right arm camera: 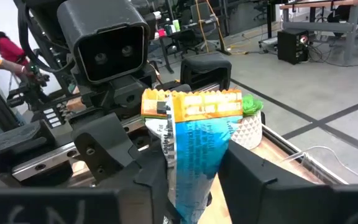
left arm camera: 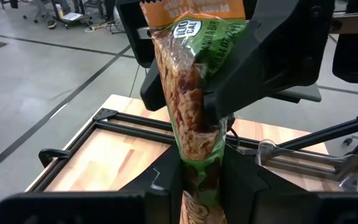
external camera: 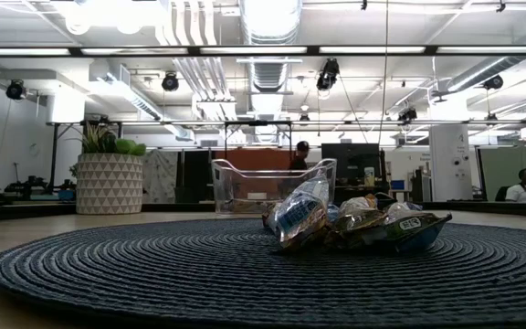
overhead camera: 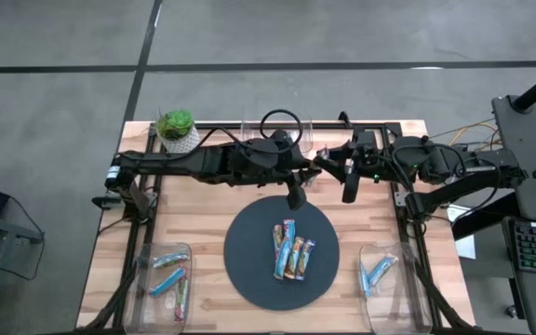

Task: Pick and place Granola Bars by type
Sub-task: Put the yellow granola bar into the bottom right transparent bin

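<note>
You have one shiny, orange-topped wrapped granola bar (left arm camera: 191, 112) held upright in the air behind the round dark woven mat (overhead camera: 249, 274). The left gripper (left arm camera: 201, 180) clamps its lower end and the right gripper (right arm camera: 194, 186) pinches the upper end. This looks like a handover, probably so the bar can reach the right-hand clear plastic bin (overhead camera: 391, 290); the other wrapped bars (overhead camera: 291, 251) wait on the mat.

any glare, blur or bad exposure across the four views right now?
Low view: ceiling lights blown out, near edge of the dark woven round mat soft, shiny wrapped granola bars glinting. Left wrist view: green-and-orange granola bar sharp, floor behind soft. Right wrist view: blue-and-orange bar wrapper slightly blurred. High view: evenly lit, faint shadows.
</note>
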Robot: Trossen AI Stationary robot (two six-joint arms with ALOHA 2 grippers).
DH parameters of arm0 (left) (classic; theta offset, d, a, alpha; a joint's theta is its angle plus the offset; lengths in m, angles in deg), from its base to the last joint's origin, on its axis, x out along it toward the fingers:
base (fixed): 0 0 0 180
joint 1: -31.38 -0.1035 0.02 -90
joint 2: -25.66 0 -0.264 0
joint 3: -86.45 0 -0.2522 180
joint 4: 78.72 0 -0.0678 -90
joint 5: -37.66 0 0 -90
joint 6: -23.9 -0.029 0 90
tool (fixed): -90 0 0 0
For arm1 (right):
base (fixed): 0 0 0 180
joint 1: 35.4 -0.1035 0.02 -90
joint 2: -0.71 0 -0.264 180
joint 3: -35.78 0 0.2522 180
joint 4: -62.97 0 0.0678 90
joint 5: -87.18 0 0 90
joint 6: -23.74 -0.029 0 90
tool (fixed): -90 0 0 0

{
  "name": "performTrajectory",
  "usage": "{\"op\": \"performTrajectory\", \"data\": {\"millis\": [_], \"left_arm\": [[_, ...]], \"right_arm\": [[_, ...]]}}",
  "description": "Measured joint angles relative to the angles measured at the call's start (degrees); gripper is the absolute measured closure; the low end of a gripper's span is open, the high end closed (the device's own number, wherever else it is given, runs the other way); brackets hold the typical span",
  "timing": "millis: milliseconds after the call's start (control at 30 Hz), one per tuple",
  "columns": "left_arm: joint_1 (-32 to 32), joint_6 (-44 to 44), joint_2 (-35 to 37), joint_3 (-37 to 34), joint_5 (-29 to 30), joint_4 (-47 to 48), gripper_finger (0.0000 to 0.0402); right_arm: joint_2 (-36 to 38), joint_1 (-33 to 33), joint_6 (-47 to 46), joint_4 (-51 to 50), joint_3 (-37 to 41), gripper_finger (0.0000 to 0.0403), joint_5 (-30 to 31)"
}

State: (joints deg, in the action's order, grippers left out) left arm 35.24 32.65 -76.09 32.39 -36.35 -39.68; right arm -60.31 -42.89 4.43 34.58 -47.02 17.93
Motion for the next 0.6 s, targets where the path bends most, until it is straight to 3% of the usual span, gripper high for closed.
{"op": "performTrajectory", "data": {"millis": [267, 600], "left_arm": [[0.0, 0.0, 0.0, 0.0, 0.0, 0.0, 0.0335], [0.0, -0.5, 0.0, 0.0, -0.8, -0.1, 0.0334]], "right_arm": [[0.0, 0.0, 0.3, 0.0, 0.0, 0.0334, -0.3], [0.0, 0.0, 0.5, -0.1, 0.0, 0.0335, -0.3]]}}
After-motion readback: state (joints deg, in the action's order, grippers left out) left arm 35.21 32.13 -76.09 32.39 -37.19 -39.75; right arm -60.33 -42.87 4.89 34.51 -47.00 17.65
